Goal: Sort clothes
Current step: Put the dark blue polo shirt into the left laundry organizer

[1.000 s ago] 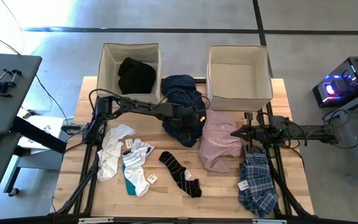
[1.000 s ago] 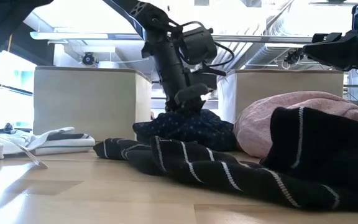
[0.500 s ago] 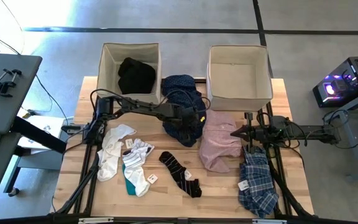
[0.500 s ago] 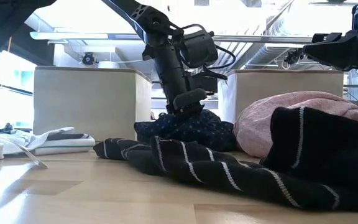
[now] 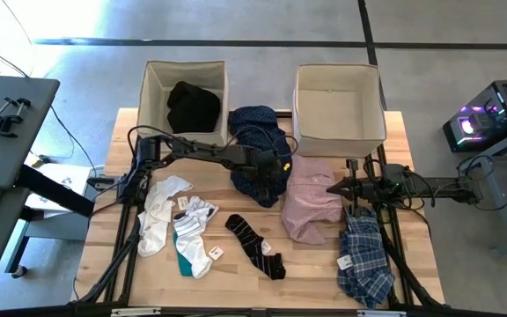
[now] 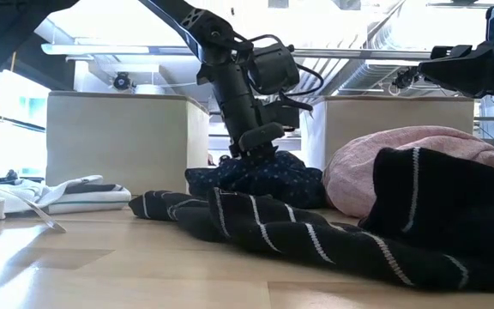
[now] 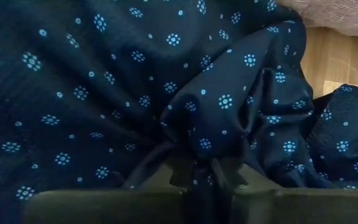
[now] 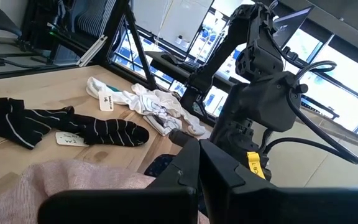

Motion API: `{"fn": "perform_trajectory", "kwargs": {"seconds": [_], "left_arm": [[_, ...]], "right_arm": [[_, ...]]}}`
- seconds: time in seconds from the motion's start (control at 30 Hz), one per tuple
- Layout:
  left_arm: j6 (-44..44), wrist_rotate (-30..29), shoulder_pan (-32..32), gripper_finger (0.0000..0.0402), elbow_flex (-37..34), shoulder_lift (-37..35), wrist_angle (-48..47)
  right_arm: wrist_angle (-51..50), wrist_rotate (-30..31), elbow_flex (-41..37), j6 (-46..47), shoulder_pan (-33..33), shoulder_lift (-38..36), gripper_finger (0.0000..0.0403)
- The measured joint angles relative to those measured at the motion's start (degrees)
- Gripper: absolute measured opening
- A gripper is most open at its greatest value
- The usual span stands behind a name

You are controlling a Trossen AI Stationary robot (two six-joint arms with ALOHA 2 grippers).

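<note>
Left gripper: centre of the high view, down on the navy dotted shirt, which lies heaped between the two beige boxes and the pale pink shirt.
Left jaws: pinched tight on a fold of the dotted cloth; only the left wrist view shows the pleat gathered between the fingers.
Low view: adds the left gripper pressed into the top of the navy heap, with the black striped socks lying in front.
Right gripper: centre right of the high view, above the pink shirt's edge, fingers together on nothing.
Left box: upper left, black garment inside.
Right box: upper right.
Other clothes: white and teal socks lower left, plaid shirt lower right.
Change: a second ago the left fingers stood wide over the shirt; now they have closed on it. The clothes lie as before.
</note>
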Motion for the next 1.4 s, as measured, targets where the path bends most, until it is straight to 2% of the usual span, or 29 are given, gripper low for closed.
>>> {"fn": "perform_trajectory", "kwargs": {"seconds": [0.37, 1.4], "left_arm": [[0.0, 1.3, 0.0, 0.0003, -0.1, -0.5, -0.5], [4.1, 1.7, -0.1, 0.0001, -0.1, -19.2, 1.3]], "right_arm": [[0.0, 0.1, 0.0, 0.0, 0.0, 0.0, 0.0000], [0.0, 0.2, 0.0, 0.0, 0.0, 0.0, 0.0000]]}}
